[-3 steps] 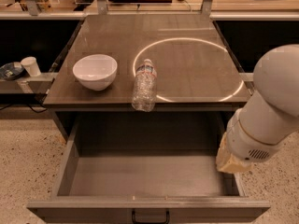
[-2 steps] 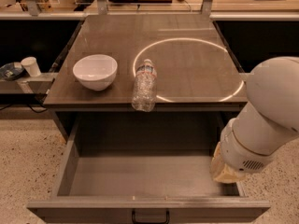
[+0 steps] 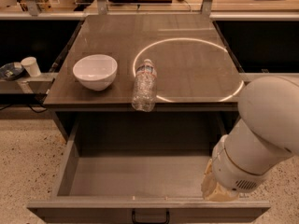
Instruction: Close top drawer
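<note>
The top drawer [image 3: 135, 176] is pulled wide open below the counter. It is a deep grey box and looks empty. Its front panel [image 3: 93, 211] runs along the bottom edge of the view, with the black bail handle [image 3: 150, 216] at its centre. My white arm [image 3: 261, 139] comes in from the right. Its wrist end and gripper [image 3: 216, 190] reach down at the drawer's front right corner, just behind the front panel. The fingers are visible at the wrist's lower left.
On the brown counter [image 3: 187, 64] above the drawer stand a white bowl [image 3: 95, 71] and a clear plastic bottle [image 3: 144, 85] lying at the front edge. A small white cup [image 3: 31, 66] sits on a ledge at far left. Speckled floor lies on both sides.
My arm has moved left and down toward the drawer's front right corner. The drawer, bowl and bottle have not moved.
</note>
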Robot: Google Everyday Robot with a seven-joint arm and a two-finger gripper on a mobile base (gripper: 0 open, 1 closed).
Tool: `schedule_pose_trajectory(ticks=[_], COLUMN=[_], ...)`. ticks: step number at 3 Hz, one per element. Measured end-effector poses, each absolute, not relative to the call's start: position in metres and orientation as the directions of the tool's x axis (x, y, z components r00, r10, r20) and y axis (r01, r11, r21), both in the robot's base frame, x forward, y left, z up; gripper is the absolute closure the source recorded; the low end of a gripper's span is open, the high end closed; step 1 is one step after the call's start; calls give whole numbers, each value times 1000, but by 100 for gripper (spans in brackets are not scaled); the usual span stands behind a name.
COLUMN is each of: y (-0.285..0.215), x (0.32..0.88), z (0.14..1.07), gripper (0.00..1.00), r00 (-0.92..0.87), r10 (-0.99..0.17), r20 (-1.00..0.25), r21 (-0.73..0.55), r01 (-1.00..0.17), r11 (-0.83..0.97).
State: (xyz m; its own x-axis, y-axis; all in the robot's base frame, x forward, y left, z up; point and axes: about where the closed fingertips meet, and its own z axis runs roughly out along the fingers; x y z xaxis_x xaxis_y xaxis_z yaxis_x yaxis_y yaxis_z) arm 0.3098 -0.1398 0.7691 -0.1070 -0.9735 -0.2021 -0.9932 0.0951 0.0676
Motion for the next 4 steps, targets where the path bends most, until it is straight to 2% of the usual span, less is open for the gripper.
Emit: schedule_pose_trajectory(ticks=[2,4], y=[-116,-111], x=[266,257], z=[725,698], gripper=[100,100], r00=[-81,-93], r10=[-981,-980], r20=[-178,-175], r21=[146,139], r01=[-988,-988], r11=[55,69])
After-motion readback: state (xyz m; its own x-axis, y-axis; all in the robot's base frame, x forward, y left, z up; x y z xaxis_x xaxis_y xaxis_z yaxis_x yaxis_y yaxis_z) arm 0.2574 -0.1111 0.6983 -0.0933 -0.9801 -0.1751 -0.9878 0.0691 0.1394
